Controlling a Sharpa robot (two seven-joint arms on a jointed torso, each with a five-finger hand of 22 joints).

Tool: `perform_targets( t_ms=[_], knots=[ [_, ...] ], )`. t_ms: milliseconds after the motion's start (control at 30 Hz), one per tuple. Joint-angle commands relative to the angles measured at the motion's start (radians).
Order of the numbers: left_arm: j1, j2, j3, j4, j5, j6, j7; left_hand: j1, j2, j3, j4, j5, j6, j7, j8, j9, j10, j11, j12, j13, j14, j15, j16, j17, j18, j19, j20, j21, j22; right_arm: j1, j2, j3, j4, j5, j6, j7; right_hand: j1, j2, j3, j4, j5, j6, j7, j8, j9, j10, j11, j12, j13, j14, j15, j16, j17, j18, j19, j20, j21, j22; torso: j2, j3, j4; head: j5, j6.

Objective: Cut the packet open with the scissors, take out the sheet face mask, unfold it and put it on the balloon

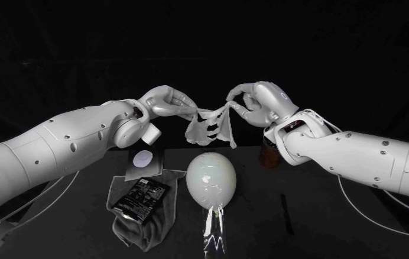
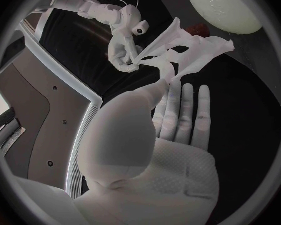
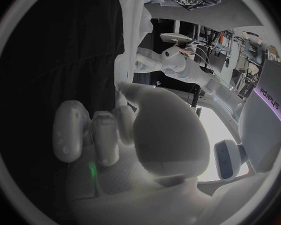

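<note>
**Both hands up, face to face**

Left arm (image 1: 68,143) reaches in from its side, forearm angled upward, and the left hand (image 1: 171,102) is raised high, pinching one top corner of the mask (image 1: 208,126). Right arm (image 1: 358,152) mirrors it from the other side, with the right hand (image 1: 252,100) at much the same height and its fingers curled on the opposite corner. The hands face each other, near but apart. In the left wrist view, the left hand's fingers (image 2: 187,110) lie straight and close together.
</note>
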Motion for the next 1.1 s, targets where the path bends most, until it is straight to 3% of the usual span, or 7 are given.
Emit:
perform_targets(
  t_ms=[33, 400, 867, 1100],
  knots=[
    [0.002, -0.002, 0.001, 0.009, -0.013, -0.016, -0.006, -0.013, -0.001, 0.0, -0.004, 0.006, 0.002, 0.003, 0.005, 0.076, -0.003, -0.001, 0.006, 0.002, -0.004, -0.004, 0.008, 0.0, 0.016, 0.003, 0.0, 0.006, 0.002, 0.0, -0.002, 0.0, 0.004, -0.014, 0.004, -0.007, 0.01, 0.001, -0.006, 0.0, 0.003, 0.006, -0.001, 0.009, 0.001, 0.007, 0.002, 0.002, 0.094, 0.106, 0.001, 0.004, 0.264, -0.008, 0.004, 0.0, 0.001, 0.194, 0.0, -0.0008, 0.0004, -0.002, 0.001],
    [0.002, -0.011, 0.002, 0.005, -0.021, -0.077, -0.017, -0.031, 0.004, -0.009, -0.011, 0.006, 0.004, 0.003, 0.009, 0.082, 0.006, -0.004, 0.014, 0.007, 0.007, -0.008, 0.021, 0.004, 0.017, 0.015, -0.004, 0.021, 0.012, -0.001, -0.012, 0.0, -0.005, -0.013, 0.011, -0.011, 0.01, 0.001, -0.006, 0.0, 0.003, 0.006, -0.001, 0.009, 0.001, 0.007, 0.002, 0.002, 0.094, 0.106, 0.001, 0.004, 0.264, -0.008, 0.004, 0.0, 0.001, 0.194, 0.001, -0.001, 0.0003, -0.002, -0.005],
    [0.004, -0.023, 0.003, 0.002, -0.022, -0.059, -0.045, -0.043, 0.002, -0.027, -0.018, 0.005, 0.007, 0.001, 0.015, 0.088, 0.014, -0.008, 0.019, 0.01, 0.013, -0.011, 0.031, 0.006, 0.018, 0.023, -0.008, 0.033, 0.019, 0.0, -0.034, 0.0, 0.009, -0.018, 0.012, -0.007, 0.012, 0.001, -0.007, 0.0, 0.003, 0.006, -0.001, 0.008, 0.0, 0.007, 0.002, 0.003, 0.096, 0.106, 0.001, 0.004, 0.264, -0.008, 0.005, 0.0, 0.002, 0.194, 0.0, -0.0007, -0.0004, -0.005, -0.012],
    [0.015, -0.023, 0.005, 0.016, -0.03, -0.059, -0.047, -0.043, 0.002, -0.028, -0.02, 0.005, 0.008, 0.0, 0.015, 0.089, 0.015, -0.009, 0.019, 0.01, 0.013, -0.012, 0.032, 0.006, 0.018, 0.024, -0.008, 0.034, 0.02, 0.0, -0.033, 0.0, 0.024, -0.035, 0.02, -0.005, 0.013, 0.001, -0.007, 0.0, 0.003, 0.006, 0.0, 0.008, 0.0, 0.007, 0.002, 0.002, 0.095, 0.106, 0.001, 0.004, 0.264, -0.008, 0.004, 0.0, 0.0, 0.194, -0.001, 0.0004, 0.0004, -0.003, -0.012]
  ],
)
